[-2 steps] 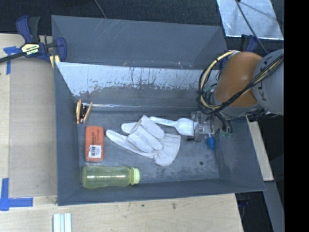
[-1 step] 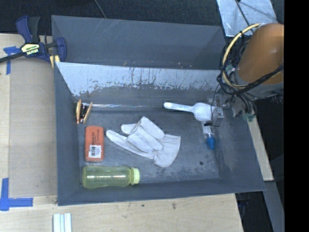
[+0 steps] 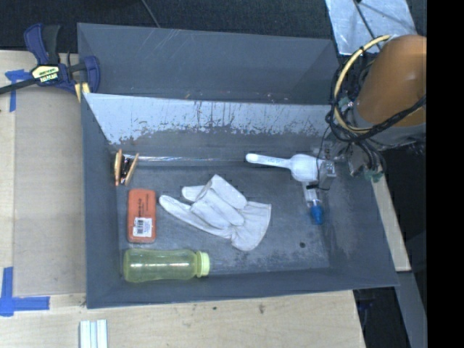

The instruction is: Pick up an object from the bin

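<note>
At the far left of the grey bin's (image 3: 217, 71) floor lies a small brown-and-orange clip (image 3: 125, 168). Just below it is a flat orange block (image 3: 141, 214) with a white label. A yellow-green bottle (image 3: 163, 264) lies on its side along the near wall. In the middle a white glove (image 3: 221, 210) lies crumpled, apart from the rest. To its right, a white scoop (image 3: 279, 162) lies with its handle pointing left and its round bowl toward the right wall. A small blue-tipped stick (image 3: 316, 212) lies just below that bowl.

The gripper (image 3: 326, 172) is down low in the bin's right end, right at the scoop's bowl and just above the blue-tipped stick. Whether it is open or closed, or has hold of either thing, cannot be told. The arm slants down from the upper right, its rounded orange cover (image 3: 391, 78) above the bin's right rim with dark cables (image 3: 344, 85) looped beside it.
</note>
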Action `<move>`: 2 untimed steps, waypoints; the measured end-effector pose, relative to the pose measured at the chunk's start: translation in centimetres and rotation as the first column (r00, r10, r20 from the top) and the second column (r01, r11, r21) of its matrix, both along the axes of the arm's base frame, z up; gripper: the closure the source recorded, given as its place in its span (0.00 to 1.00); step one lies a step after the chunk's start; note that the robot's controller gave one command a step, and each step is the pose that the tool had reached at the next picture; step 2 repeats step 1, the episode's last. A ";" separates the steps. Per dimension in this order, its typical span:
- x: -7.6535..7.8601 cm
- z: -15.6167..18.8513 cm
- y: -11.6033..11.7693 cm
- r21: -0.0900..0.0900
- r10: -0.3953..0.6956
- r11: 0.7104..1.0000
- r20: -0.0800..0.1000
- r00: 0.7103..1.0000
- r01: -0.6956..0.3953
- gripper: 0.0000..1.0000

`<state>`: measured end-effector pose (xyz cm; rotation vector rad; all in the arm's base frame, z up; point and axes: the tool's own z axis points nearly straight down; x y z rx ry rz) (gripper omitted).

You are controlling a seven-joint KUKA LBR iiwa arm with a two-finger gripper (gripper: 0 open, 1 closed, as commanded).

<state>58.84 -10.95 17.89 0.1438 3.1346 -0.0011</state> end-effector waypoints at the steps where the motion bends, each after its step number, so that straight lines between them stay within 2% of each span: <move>1: -0.4 5.0 -0.5 0.002 0.001 1.000 -0.006 1.000 -0.001 1.00; 2: -0.4 5.0 -0.5 0.002 0.001 1.000 -0.006 1.000 -0.001 1.00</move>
